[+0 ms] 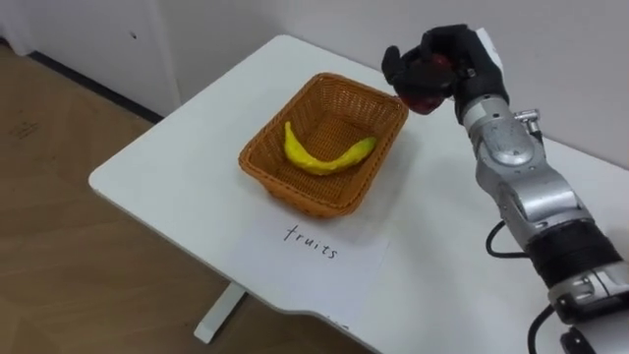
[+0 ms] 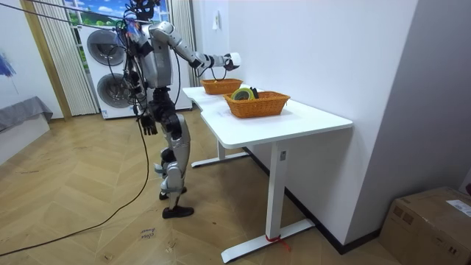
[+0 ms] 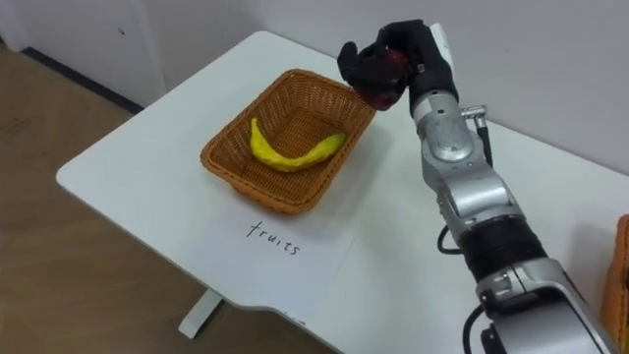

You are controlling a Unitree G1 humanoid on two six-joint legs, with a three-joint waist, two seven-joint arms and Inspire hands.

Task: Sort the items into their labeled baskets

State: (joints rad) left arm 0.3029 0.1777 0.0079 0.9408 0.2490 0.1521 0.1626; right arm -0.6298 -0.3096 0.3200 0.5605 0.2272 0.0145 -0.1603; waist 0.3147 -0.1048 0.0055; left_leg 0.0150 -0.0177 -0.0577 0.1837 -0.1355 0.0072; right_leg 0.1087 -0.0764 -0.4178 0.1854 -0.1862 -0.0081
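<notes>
One banana already lies in the fruit basket. A dark red fruit is clasped in the curled fingers of the right robot hand, raised near the basket's upper-right corner, so its drop is judged pending. The left robot hand hangs at the robot's side. A second basket holds some items, so the remaining work cannot be counted. The basket floor above the banana is free, and a wall stands close behind the tabletop.

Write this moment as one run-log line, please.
right hand: shut on red fruit, by far right corner of fruit basket; banana: in fruit basket; left hand: at robot's side
</notes>
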